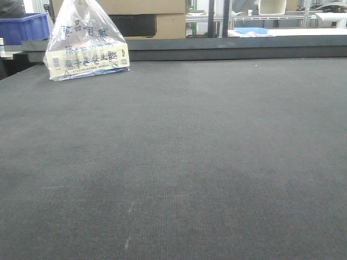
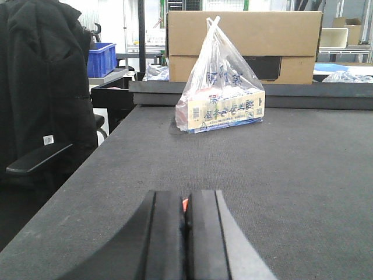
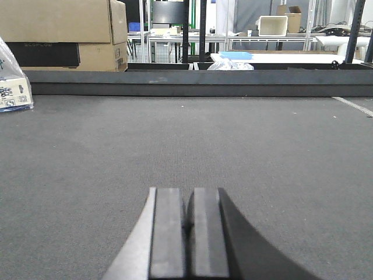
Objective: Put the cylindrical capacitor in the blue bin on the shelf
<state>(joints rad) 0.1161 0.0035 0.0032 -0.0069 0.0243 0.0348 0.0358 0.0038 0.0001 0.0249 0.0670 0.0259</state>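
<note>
Our left gripper (image 2: 185,197) pinches a red sliver (image 2: 185,205), perhaps the capacitor; the right gripper (image 3: 187,198) is closed, empty. Likely light, rigid, slick: grip mid-barrel.

Table mat (image 1: 217,162) dark grey all over, fine woven grain, few pale flecks; plastic bag (image 1: 87,32) clear-whitish, blue characters printed across it; carton (image 1: 89,60) inside it cream-yellow, dark lettering, blue band along bottom edge; crate (image 1: 24,27) far left, solid bright blue; cardboard box (image 2: 245,35) plain tan, black panel low on front; jacket (image 2: 41,76) black, small white tag (image 2: 48,139); left gripper (image 2: 185,227) matte black, tiny orange-red fleck (image 2: 185,204) in seam between fingers; right gripper (image 3: 187,227) black too, grey sheen on outer edges
</note>
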